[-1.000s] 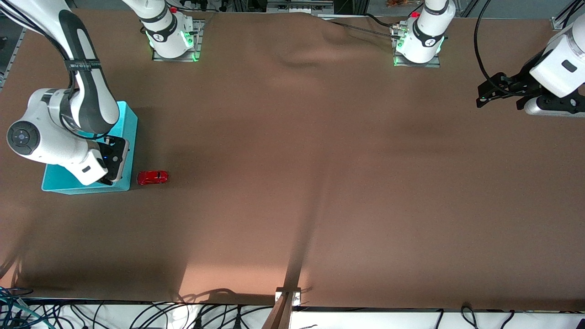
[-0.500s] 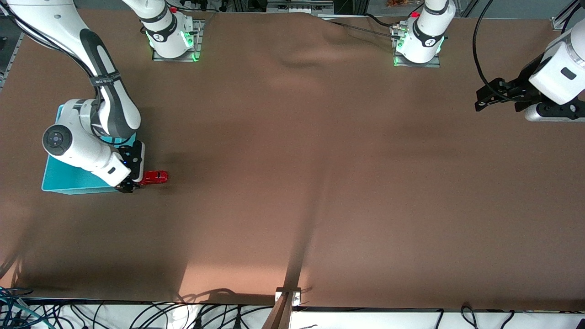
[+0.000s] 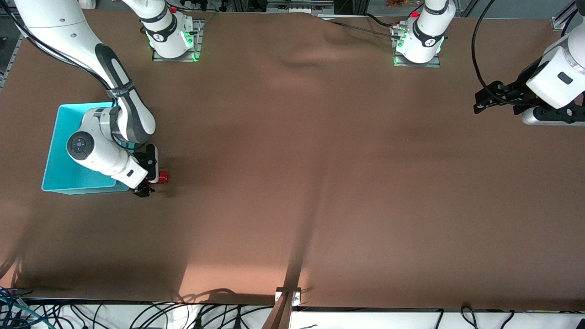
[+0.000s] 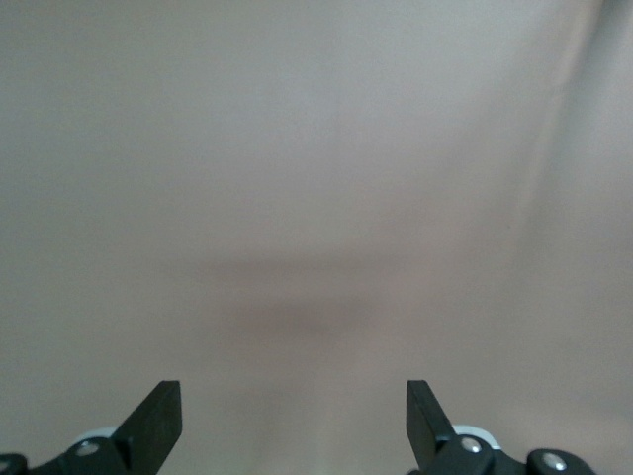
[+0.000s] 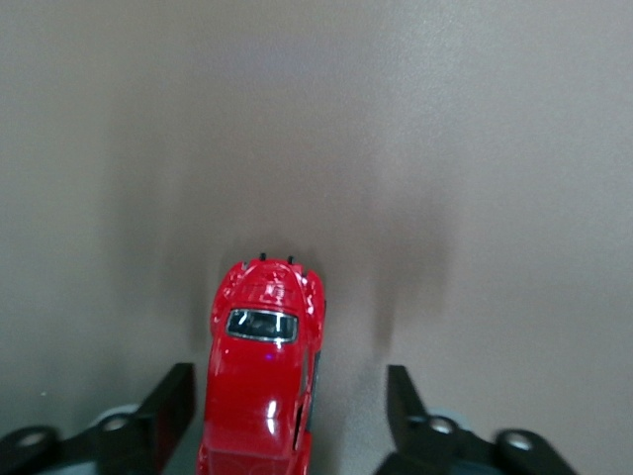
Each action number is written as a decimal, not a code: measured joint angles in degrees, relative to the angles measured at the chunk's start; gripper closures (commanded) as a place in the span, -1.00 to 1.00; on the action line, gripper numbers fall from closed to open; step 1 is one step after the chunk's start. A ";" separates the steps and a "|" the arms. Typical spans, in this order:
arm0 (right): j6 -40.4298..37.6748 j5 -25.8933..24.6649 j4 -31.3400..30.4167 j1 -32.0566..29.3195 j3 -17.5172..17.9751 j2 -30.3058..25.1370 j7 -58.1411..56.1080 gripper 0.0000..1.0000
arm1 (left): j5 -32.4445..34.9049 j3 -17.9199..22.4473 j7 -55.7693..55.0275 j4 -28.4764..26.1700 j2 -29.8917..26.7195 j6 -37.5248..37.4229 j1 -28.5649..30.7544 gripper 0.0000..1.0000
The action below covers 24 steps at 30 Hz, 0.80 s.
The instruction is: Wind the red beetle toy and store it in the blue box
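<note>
We're at the grasp step: right tool (image 5: 282, 406) straddles the red beetle toy (image 5: 262, 381) just beside the blue box (image 3: 59, 173), fingers apart, not yet clamped; left tool (image 4: 294, 416) waits, fingers apart; next we centre and squeeze.

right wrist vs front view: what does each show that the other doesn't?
Right wrist only: the toy car seen lengthwise between the right gripper's fingers, close to one finger, a wider gap to the other, dark window visible.

Front only: the blue box beside the car; the left gripper open, waiting at its own end of the table.

Both: red car on brown table, right gripper around it.
</note>
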 measured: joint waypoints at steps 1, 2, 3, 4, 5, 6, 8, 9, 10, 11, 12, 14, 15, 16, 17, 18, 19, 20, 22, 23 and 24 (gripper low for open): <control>0.00 0.00 0.00 0.00 0.00 0.00 -0.02 -0.02 | 0.00 0.03 0.00 0.00 0.00 0.00 0.00 -1.00; 0.00 0.00 0.00 0.00 0.00 0.00 -0.04 0.11 | 0.00 0.09 0.00 0.00 0.01 0.00 0.02 -1.00; 0.00 0.00 0.00 0.00 0.00 0.00 -0.05 0.24 | 0.00 0.13 0.00 0.00 0.02 0.00 0.05 -1.00; 0.00 0.00 0.00 0.00 0.00 0.00 -0.06 0.36 | 0.00 0.17 0.00 0.00 0.03 0.00 0.10 -1.00; 0.00 0.00 0.00 0.00 0.00 -0.01 -0.07 0.44 | 0.00 0.21 0.00 0.00 0.04 0.00 0.13 -1.00; 0.00 0.00 0.02 0.00 0.00 -0.05 -0.07 0.50 | 0.00 0.26 0.00 0.00 0.05 0.00 0.15 -1.00; 0.00 0.00 0.05 0.00 0.00 -0.15 -0.08 0.55 | 0.00 0.33 0.00 0.00 0.05 0.00 0.18 -1.00; 0.00 0.00 0.07 0.01 0.01 -0.18 -0.08 0.55 | 0.00 0.34 0.00 0.00 0.06 0.00 0.20 -1.00; -0.03 0.00 0.12 0.01 0.02 -0.21 -0.08 0.55 | 0.00 0.32 0.00 0.00 0.06 0.00 0.22 -1.00; -0.12 0.00 0.19 0.02 0.06 -0.24 -0.08 0.55 | 0.00 0.24 0.00 0.00 0.06 0.00 0.27 -1.00; -0.28 0.00 0.28 0.02 0.14 -0.28 -0.08 0.55 | 0.00 0.03 0.01 0.00 0.06 0.00 0.42 -1.00; -0.81 0.00 0.60 0.02 0.45 -0.46 -0.08 0.55 | -0.01 -0.55 0.01 0.00 0.06 0.00 0.82 -1.00; -1.23 0.00 0.83 0.04 0.63 -0.65 -0.05 0.55 | -0.01 -0.79 0.01 0.00 0.06 0.00 0.97 -1.00; -1.87 0.00 1.16 0.06 0.82 -0.92 0.03 0.55 | -0.01 -0.97 0.01 0.00 0.06 0.00 1.06 -1.00; -2.62 0.00 1.51 0.08 0.96 -1.20 0.11 0.55 | -0.01 -1.06 0.01 0.00 0.06 0.00 1.09 -1.00; -3.79 0.00 2.02 0.09 1.09 -1.57 0.21 0.55 | -0.01 -1.14 0.01 0.00 0.06 0.00 1.10 -1.00; -5.09 0.00 2.60 0.09 1.19 -1.93 0.26 0.55 | -0.01 -1.20 0.01 0.01 0.06 0.00 1.11 -1.00; -7.03 0.00 3.50 0.10 1.27 -2.46 0.30 0.55 | -0.01 -1.25 0.01 0.03 0.06 0.00 1.11 -1.00; -10.41 0.00 5.09 0.11 1.29 -3.34 0.33 0.55 | -0.01 -1.31 0.01 0.11 0.06 0.00 1.12 -1.00; -12.63 0.01 6.16 0.09 1.29 -3.89 0.34 0.55 | -0.01 -1.33 0.01 0.16 0.06 0.00 1.12 -1.00; -14.89 0.05 7.23 0.07 1.28 -4.45 0.35 0.55 | -0.01 -1.35 0.01 0.21 0.06 0.00 1.12 -1.00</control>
